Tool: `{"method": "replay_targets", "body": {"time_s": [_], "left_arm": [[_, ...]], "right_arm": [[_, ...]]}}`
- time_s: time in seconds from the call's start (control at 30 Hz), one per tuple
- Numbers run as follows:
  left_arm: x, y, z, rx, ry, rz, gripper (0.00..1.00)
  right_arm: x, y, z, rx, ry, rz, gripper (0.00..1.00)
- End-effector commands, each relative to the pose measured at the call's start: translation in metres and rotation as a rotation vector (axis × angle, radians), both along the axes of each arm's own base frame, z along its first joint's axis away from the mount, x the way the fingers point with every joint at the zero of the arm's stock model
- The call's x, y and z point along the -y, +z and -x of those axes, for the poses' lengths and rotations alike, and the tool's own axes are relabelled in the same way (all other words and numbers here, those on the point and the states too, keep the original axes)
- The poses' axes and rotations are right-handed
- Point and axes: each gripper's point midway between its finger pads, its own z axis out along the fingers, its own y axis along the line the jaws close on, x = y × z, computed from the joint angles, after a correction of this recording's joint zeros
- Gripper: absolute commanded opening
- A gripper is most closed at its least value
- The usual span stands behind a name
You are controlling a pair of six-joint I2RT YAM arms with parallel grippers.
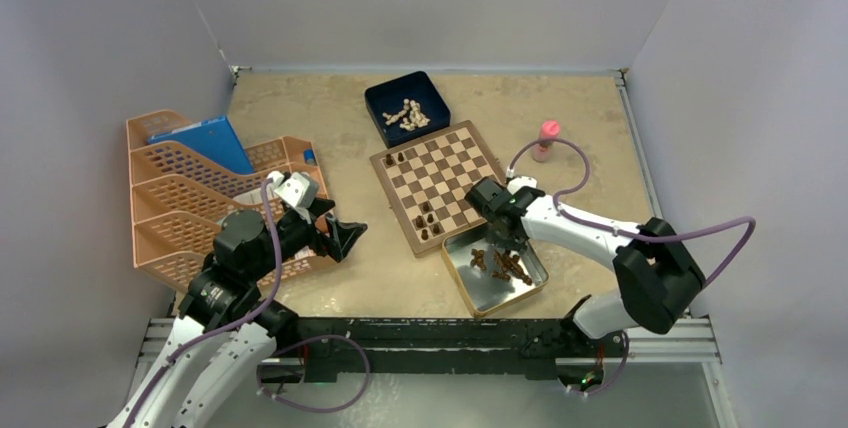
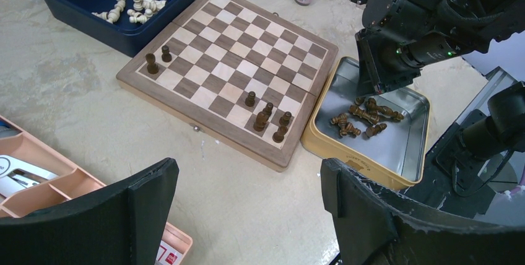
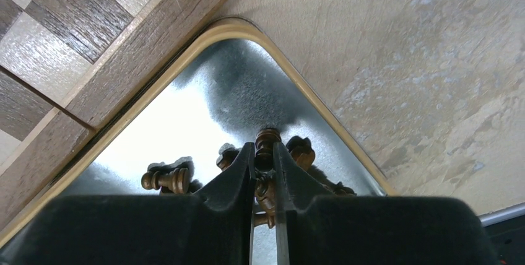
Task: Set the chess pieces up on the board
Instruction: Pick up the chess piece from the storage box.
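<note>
Dark brown wooden chess pieces mostly lie heaped in the shiny silver square tin against the chequered wooden board (a few stand on its squares); my right gripper is clamped on one brown piece in the tin; my left gripper hangs spread wide above the table.

left arm, right arm: white links, black joints | cables: purple loops | left end effector, right end effector: matte black fingers
</note>
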Motion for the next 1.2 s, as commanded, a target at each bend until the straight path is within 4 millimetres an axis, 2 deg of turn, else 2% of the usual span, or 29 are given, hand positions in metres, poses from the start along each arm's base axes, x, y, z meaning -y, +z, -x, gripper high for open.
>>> {"method": "replay_targets", "body": {"time_s": [0.0,0.23,0.47,0.57,0.73,0.9,1.03,1.17], "left_arm": [[0.001,0.009,0.0,0.03,-0.01,0.011,0.85],[0.001,0.008,-0.001,0.025,-0.006,0.008,0.85],[0.0,0.009,-0.002,0.023,0.006,0.01,0.85],[-0.002,0.008,-0.003,0.017,0.022,0.007,0.85],[-0.004,0.007,-0.004,0.01,0.036,0.006,0.85],[-0.004,0.007,-0.005,0.009,0.037,0.004,0.85],[-0.01,0.008,-0.009,0.008,0.081,0.003,0.86],[-0.013,0.009,-0.008,0.016,0.093,0.007,0.86]], "right_arm": [[-0.001,0.022,-0.021,0.095,-0.009,0.014,0.13],[-0.005,0.04,-0.028,0.119,0.006,0.003,0.1],[-0.022,0.079,-0.027,0.161,0.077,-0.118,0.1],[-0.031,0.093,-0.033,0.199,0.1,-0.167,0.11],[-0.066,0.124,-0.063,0.282,0.191,-0.247,0.1],[-0.109,0.158,-0.105,0.379,0.285,-0.312,0.11],[-0.143,0.157,-0.135,0.389,0.354,-0.328,0.11],[-0.17,0.144,-0.159,0.374,0.398,-0.318,0.11]]}}
